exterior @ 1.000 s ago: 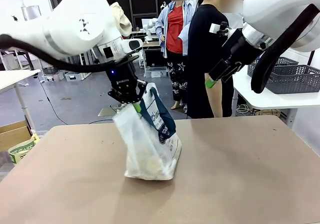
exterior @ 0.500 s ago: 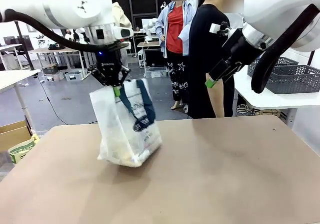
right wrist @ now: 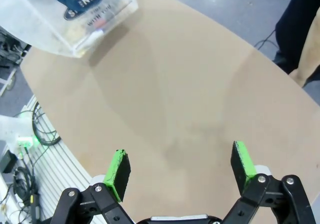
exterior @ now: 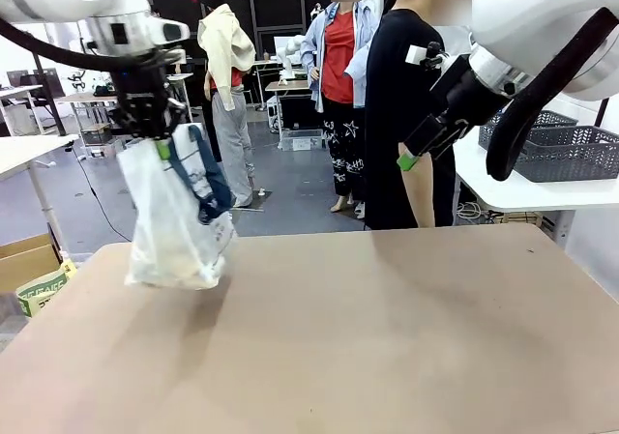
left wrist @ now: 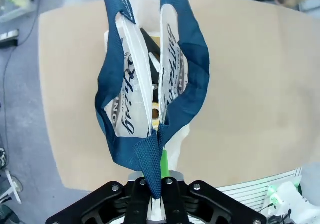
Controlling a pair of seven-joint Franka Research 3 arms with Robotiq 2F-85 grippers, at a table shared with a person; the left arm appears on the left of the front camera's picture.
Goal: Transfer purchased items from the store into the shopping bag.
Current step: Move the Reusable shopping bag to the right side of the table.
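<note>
The left gripper (left wrist: 156, 184) has its fingers clamped on the navy straps of the shopping bag (exterior: 174, 226), which hangs below them over the bench (exterior: 387, 328), so carry it slowly without swinging, while the right gripper (right wrist: 180, 170) waits with fingers apart.

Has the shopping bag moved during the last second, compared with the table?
Yes. The shopping bag, held by the left end effector, has gone toward the table's left edge and risen.

Translucent shopping bag (exterior: 176, 223), navy handles, lifted above table's left edge
</note>
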